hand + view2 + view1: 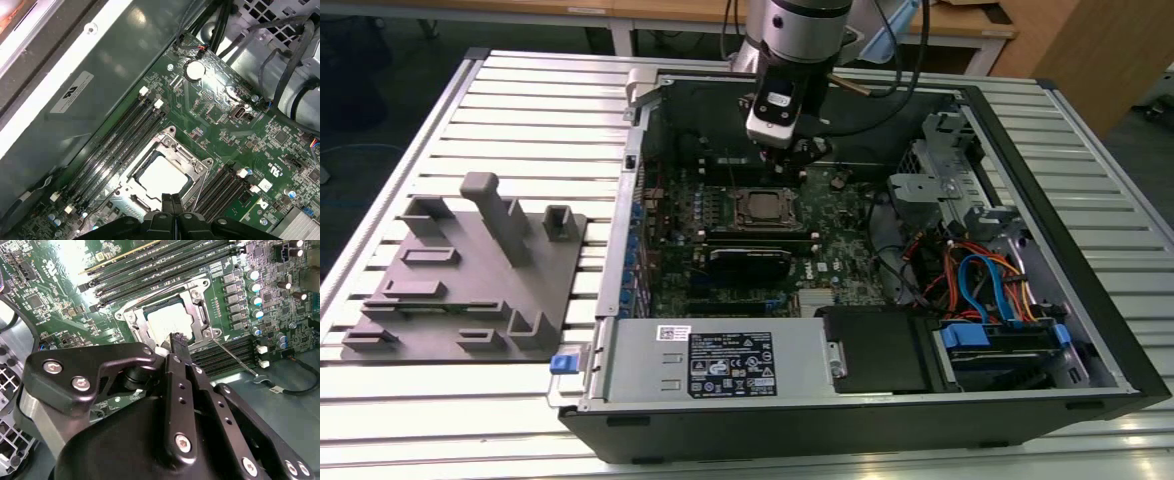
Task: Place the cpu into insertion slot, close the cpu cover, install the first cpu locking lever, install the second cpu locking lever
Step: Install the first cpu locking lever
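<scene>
Cpu [170, 320] seated in insertion slot [765, 208] beneath lowered cpu cover [200, 315], just ahead of and below end effector [177, 340], fingers [167, 205] pressed together, gripping nothing. Thin locking lever [235, 357] just beside the tip, long axis slanting away from slot corner.

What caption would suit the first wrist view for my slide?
Shut gripper close to the cpu, which lies framed by the cpu cover on the green board.
</scene>
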`<action>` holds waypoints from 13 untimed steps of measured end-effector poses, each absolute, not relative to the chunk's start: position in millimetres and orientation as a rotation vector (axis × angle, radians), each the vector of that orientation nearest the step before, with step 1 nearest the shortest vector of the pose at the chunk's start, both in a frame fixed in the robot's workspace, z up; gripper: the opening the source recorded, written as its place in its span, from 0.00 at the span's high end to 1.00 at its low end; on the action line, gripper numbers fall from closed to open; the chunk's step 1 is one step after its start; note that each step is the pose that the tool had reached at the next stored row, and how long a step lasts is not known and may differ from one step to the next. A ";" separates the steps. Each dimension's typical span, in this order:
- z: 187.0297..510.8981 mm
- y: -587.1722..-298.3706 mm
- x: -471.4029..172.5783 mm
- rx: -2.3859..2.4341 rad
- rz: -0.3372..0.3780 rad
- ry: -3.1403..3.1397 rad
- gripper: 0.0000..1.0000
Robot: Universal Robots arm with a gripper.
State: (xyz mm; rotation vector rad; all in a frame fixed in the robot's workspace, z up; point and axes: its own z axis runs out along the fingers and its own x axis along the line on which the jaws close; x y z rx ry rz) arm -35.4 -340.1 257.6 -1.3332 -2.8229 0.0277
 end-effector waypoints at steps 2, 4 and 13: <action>257.6 -340.1 -35.4 -1.282 0.028 -2.847 0.89; 257.6 -340.1 -35.4 -1.276 0.028 -2.849 0.89; 257.6 -340.1 -35.4 -1.250 0.029 -2.861 0.89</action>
